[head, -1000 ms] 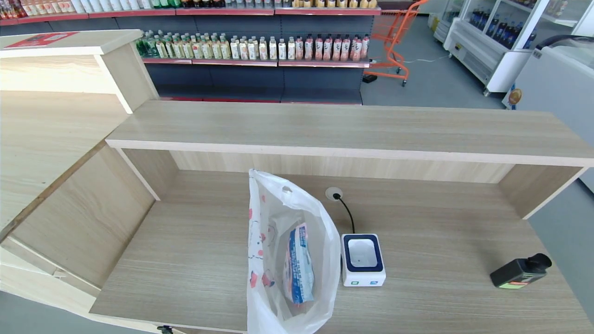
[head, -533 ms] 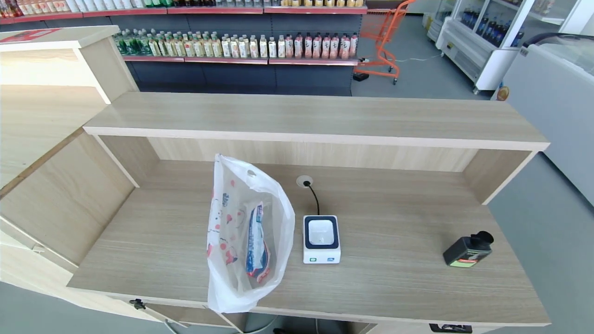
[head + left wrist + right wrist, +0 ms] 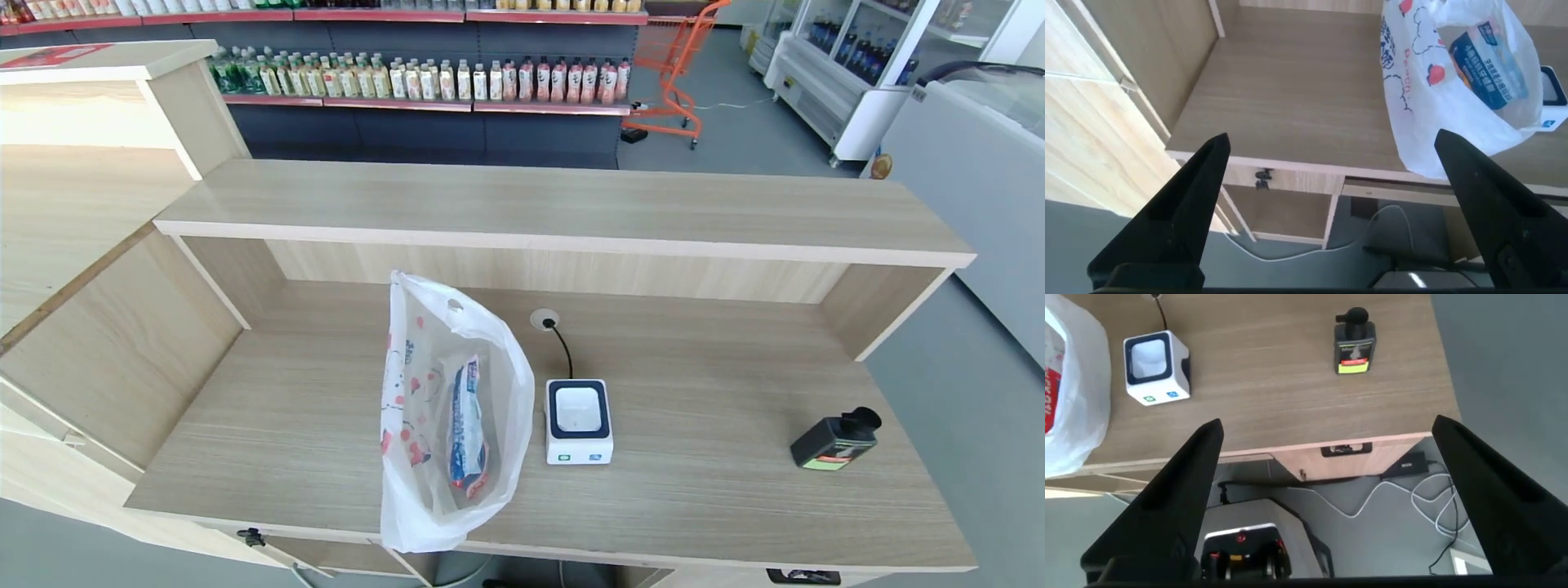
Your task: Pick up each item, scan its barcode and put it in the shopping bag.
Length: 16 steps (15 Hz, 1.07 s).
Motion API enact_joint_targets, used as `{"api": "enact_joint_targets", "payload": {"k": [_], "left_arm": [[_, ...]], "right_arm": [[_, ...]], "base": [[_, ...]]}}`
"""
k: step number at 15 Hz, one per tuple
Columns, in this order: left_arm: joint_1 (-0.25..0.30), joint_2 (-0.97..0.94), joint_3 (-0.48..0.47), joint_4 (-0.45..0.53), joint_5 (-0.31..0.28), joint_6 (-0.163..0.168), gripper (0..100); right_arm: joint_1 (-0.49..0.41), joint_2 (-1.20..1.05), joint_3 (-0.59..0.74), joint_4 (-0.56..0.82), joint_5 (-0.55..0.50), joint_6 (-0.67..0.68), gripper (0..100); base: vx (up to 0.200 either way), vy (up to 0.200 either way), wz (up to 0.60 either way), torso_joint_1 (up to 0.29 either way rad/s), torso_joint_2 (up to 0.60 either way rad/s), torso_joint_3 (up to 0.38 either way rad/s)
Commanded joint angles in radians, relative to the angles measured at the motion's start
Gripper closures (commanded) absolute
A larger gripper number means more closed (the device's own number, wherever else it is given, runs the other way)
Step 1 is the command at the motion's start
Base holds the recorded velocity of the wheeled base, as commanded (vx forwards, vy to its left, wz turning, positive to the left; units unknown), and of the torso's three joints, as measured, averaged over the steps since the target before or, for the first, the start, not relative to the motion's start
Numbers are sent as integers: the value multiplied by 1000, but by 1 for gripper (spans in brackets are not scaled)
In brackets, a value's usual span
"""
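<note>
Black bottle (image 3: 834,441) stands upright near the tabletop's (image 3: 702,498) right edge, well apart from the scanner (image 3: 579,420). My right end effector (image 3: 1327,423) hangs wide open and empty; a glancing pinch could knock the bottle off that edge.

On the table (image 3: 702,490), the shopping bag (image 3: 406,384) stood near the front edge, left of the middle, with a packet (image 3: 467,429) inside it. The scanner (image 3: 579,420) sat just beside the bag, on its right. A cable (image 3: 563,351) ran from the scanner back to a hole (image 3: 544,318) in the table. The bottle (image 3: 834,439) stood near the right end, well apart from the scanner.
</note>
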Motion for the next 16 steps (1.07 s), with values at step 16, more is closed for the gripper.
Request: {"api": "enact_joint_targets", "payload": {"k": [16], "left_arm": [[1, 0, 0, -2, 0, -28, 0]], "right_arm": [[3, 0, -6, 26, 2, 11, 0]], "base": [[-63, -125, 0, 3, 3, 1]]}}
